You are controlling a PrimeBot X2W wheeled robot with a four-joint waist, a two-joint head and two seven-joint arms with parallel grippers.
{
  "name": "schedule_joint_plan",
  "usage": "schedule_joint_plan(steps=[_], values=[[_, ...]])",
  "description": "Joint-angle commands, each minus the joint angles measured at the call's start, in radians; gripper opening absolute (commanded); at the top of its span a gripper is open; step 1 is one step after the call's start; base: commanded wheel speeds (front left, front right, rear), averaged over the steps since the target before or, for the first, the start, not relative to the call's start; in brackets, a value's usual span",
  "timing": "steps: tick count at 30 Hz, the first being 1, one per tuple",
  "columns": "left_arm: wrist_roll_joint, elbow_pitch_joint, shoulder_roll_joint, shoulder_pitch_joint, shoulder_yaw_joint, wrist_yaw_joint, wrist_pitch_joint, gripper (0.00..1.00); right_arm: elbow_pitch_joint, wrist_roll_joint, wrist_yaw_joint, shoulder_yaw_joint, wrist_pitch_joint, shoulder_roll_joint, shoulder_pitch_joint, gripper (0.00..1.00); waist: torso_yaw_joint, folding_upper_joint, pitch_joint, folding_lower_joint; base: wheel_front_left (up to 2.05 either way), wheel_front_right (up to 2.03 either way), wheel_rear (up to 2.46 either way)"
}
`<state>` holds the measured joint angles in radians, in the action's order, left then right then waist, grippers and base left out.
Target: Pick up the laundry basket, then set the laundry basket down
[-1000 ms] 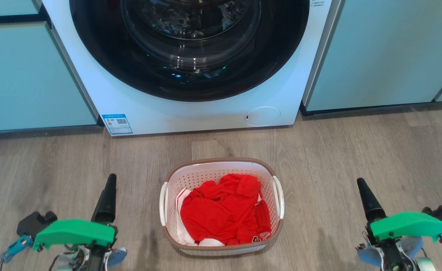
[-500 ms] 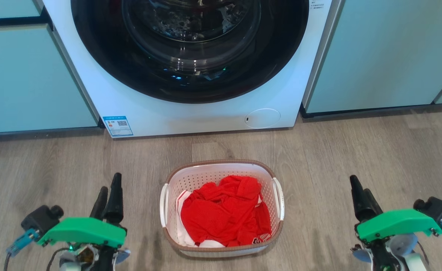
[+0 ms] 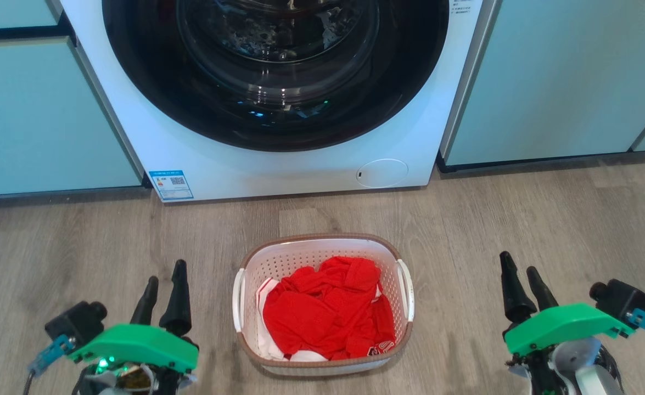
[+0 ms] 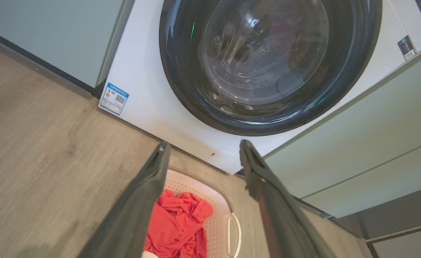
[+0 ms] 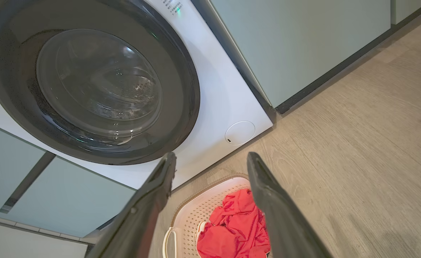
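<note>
Okay, the laundry basket [image 3: 311, 253] is sitting on the wood floor [image 3: 520, 219], right in front of the washing machine [image 3: 278, 164] and centred before the robot. It is standing upright, mouth facing up, with red clothes [image 3: 327, 315] lying inside. Nothing is touching it.

The left gripper [image 3: 166, 272] is hanging out to the basket's left and the right gripper [image 3: 518, 263] out to its right. Both are apart from it, fingers pointing forward toward the machine, not in at the basket. Both sets of jaws are standing open with a clear gap, holding nothing. The wrist views are showing this plainly, each framing part of the basket low between its fingers.

Key relation: the basket is lying between the two grippers, so each arm is needing to travel inward and probably down. The left gripper is looking nearer to its side than the right one is to the other. The left handle [image 3: 238, 299] and right handle [image 3: 408, 296] are sitting on the sides facing the grippers, each loop running front to back along the brown rim [image 3: 317, 237].

Long axis: from the head camera the basket is reading slightly wider across than deep. The downward angle is squashing the depth, though, so I am not calling it for sure.

Judging by this, the pick-up is not yet started. The next move is likely calling for both grippers swinging in to the handles for a two-sided lift.
</note>
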<state>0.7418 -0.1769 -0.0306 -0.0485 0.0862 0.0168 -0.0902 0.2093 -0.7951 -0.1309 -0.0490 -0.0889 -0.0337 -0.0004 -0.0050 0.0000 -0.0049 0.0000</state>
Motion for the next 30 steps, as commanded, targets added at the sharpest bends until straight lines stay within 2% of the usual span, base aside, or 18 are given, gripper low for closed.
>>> schedule_joint_plan(steps=[1,30], values=[[-0.037,0.042,-0.013,0.019,-0.013,-0.007,-0.014,1.00,-0.043,0.036,0.000,-0.020,-0.015,-0.010,-0.041,1.00,0.000,0.0000,0.000,0.0000,0.00,0.00,0.00],[-0.409,0.069,-0.021,-0.013,0.027,-0.049,-0.102,1.00,-0.079,0.391,0.000,-0.092,-0.103,-0.014,-0.038,1.00,-0.006,0.0000,0.001,0.0000,0.00,0.00,0.00]])
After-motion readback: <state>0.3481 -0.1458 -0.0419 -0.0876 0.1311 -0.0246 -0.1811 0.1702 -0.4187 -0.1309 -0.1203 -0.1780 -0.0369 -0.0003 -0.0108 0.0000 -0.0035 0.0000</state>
